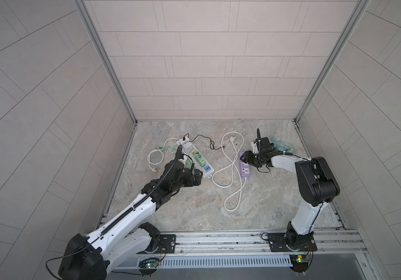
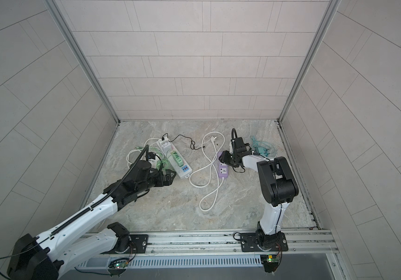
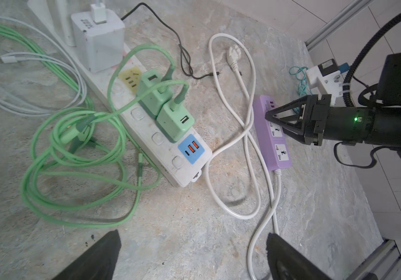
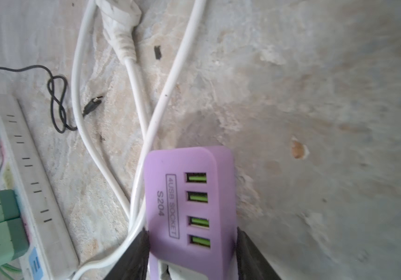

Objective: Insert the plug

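Robot lab test cell. Tile-print panels [image 1: 206, 72] on aluminium posts [image 1: 107, 63] box in a marble-look floor [image 1: 194, 211]. Left arm [image 1: 134, 208], right arm [image 1: 308, 213] bolted to a rail [image 1: 219, 240].

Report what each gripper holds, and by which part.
Right gripper clamps the purple power strip by its long sides, at the USB end. Left gripper is open, holding nothing.

Grey, marbled stone-look tabletop [image 1: 255, 194] strewn with power strips and cables.
A white power strip [image 3: 143, 131] lies just ahead of the left gripper [image 3: 193, 235], with green cables [image 3: 140, 169] coiled beside it. A purple power strip [image 1: 245, 169] lies between the right gripper's [image 4: 192, 235] fingers. Its white cord [image 4: 165, 97] loops across the surface between the two grippers and ends in a loose plug [image 3: 233, 57] near a thin black cable [image 4: 92, 106]. Behind the right gripper lies what may be a teal cable bundle [image 2: 260, 151].
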